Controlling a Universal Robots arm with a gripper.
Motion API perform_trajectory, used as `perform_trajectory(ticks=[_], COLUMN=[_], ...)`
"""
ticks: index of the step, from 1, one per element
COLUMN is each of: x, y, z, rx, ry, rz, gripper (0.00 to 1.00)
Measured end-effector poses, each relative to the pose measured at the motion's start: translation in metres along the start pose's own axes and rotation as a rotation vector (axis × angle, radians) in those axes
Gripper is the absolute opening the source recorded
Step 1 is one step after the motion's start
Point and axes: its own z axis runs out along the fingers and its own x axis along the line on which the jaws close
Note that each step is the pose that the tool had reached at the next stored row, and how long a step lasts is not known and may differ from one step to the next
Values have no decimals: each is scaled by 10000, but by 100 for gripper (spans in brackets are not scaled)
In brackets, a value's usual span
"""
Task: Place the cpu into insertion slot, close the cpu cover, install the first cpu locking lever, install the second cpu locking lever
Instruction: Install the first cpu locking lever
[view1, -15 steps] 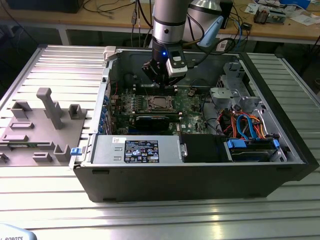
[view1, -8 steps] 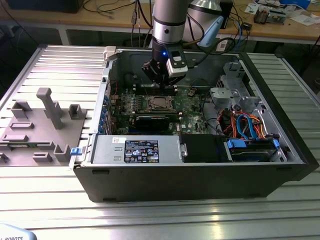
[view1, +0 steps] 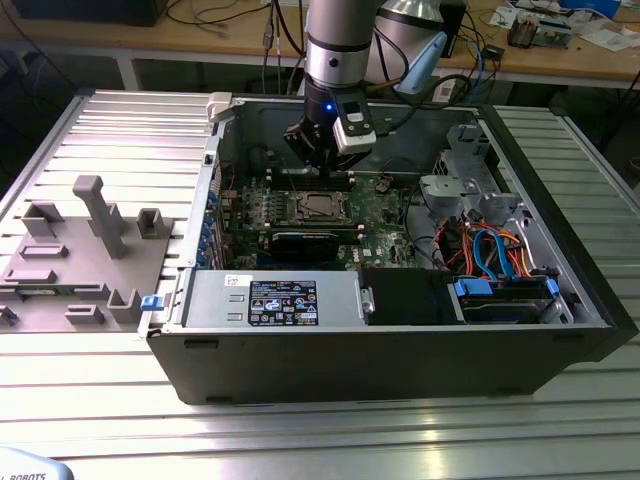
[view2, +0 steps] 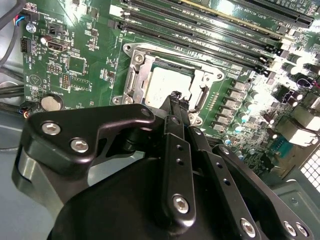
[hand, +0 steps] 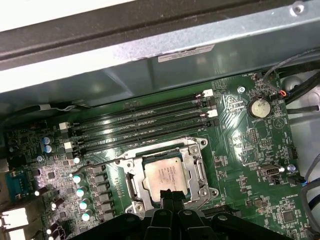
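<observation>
The gripper (view2: 176, 98) hangs low inside the open computer case (view1: 400, 350), its narrow fingers brought together to a point with nothing between them, the tip poised some way above the cpu (hand: 167, 175). In both wrist views the cpu lies flat in the insertion slot (hand: 131, 186), silver top up, and the cpu cover (view2: 135, 82) appears to be down around it as a silvery frame, though whether it sits fully flush cannot be told. A thin locking lever (hand: 107, 161) seems to stick out from the side of the socket toward the capacitors; it is not hooked. The risk, as I judge it, is that the closed tip presses the chip or frame off-centre: a skewed push could tilt the cpu on the contacts beneath, or slide off the smooth metal and strike the small capacitors (hand: 80, 192) crowded beside the socket. In the exterior view the case rests on the ribbed metal surface (view1: 560, 420), with grey fixtures (view1: 95, 215) well apart at the exterior view's left.
</observation>
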Motion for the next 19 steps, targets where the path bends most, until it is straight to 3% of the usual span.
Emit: perform_trajectory(ticks=[19], x=[0], y=[0], z=[0], rx=[0], ry=[-4], rz=[-254], gripper=[11])
